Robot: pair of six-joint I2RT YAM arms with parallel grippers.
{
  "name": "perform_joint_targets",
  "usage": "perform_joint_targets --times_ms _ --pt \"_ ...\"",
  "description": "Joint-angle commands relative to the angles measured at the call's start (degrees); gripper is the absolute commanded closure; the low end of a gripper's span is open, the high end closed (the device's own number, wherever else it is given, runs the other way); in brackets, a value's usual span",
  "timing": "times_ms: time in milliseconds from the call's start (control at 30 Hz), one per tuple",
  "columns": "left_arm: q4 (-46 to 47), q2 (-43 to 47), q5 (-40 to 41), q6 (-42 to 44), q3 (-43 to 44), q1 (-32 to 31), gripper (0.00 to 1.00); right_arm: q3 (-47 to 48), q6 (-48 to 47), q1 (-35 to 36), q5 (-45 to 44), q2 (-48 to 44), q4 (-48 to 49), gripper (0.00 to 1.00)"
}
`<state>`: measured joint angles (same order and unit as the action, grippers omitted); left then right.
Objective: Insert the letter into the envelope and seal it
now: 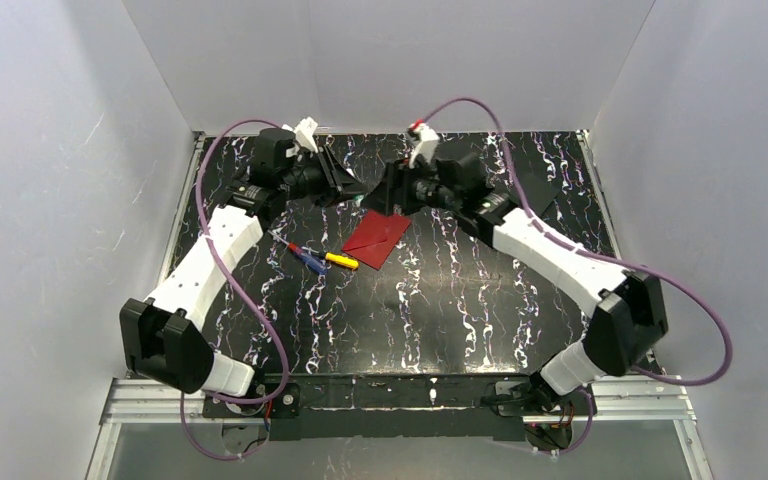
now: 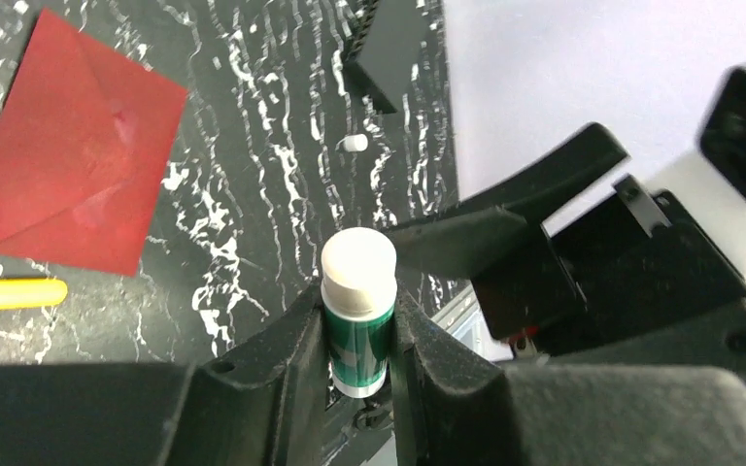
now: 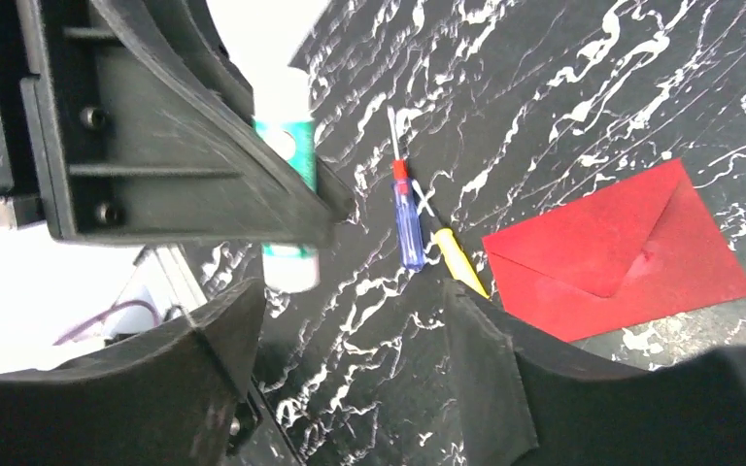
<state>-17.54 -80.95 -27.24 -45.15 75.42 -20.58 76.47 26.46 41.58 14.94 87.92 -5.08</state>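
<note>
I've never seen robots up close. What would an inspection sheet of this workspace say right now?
Surface: black table with white marbling; no spills seen.
Job's things: red envelope lies flat, flap down; letter: nothing seen.
Clutter: blue screwdriver and yellow screwdriver lie beside the envelope; small white bit lies on the table.
Grippers: left tool shut on a green glue stick; right tool open, empty, close to the stick.
Cables: purple cables loop along both arms, clear of the envelope.
Surroundings: white walls on three sides.
</note>
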Motion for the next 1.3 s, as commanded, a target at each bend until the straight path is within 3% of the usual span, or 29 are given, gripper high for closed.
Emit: perform_joint_targets --times_ms 0,233,400,533,633,1067,1167,1267 --pt "9.1 4.3 -9.3 -0.7 1.2 1.8 1.00 -8.9 19.8 -4.2 5.1 -10.0 18.8 0.22" --pt "21.1 5.8 -14.3 -13.3 -0.5 2.5 1.00 -22.8 48.6 -4.5 1.8 -13.5 48.4 0.19" --pt "22.1 5.3 -16.1 -19.7 1.0 2.5 1.00 -22.2 57.0 -3.6 3.0 -8.3 64.2 0.19" --pt "22.2 5.6 -16.3 -21.6 1.3 2.4 1.00 -21.0 60.2 -3.3 3.2 -5.3 69.4 0.33" --pt "22.3 5.8 -15.7 -21.7 1.2 2.4 1.00 -19.6 61.0 -3.0 4.8 -4.0 69.3 0.50" --pt "25.4 5.5 -14.4 -21.9 0.2 2.5 1.00 -16.3 56.0 -2.4 7.6 -2.7 61.3 0.69" --pt "25.5 5.4 -14.3 -21.6 -0.2 2.5 1.00 -14.2 51.6 -2.3 8.3 -2.4 55.2 0.79" --pt "25.0 5.7 -13.1 -20.0 -1.3 2.4 1.00 -10.1 40.5 -1.8 8.5 -2.5 40.7 0.85"
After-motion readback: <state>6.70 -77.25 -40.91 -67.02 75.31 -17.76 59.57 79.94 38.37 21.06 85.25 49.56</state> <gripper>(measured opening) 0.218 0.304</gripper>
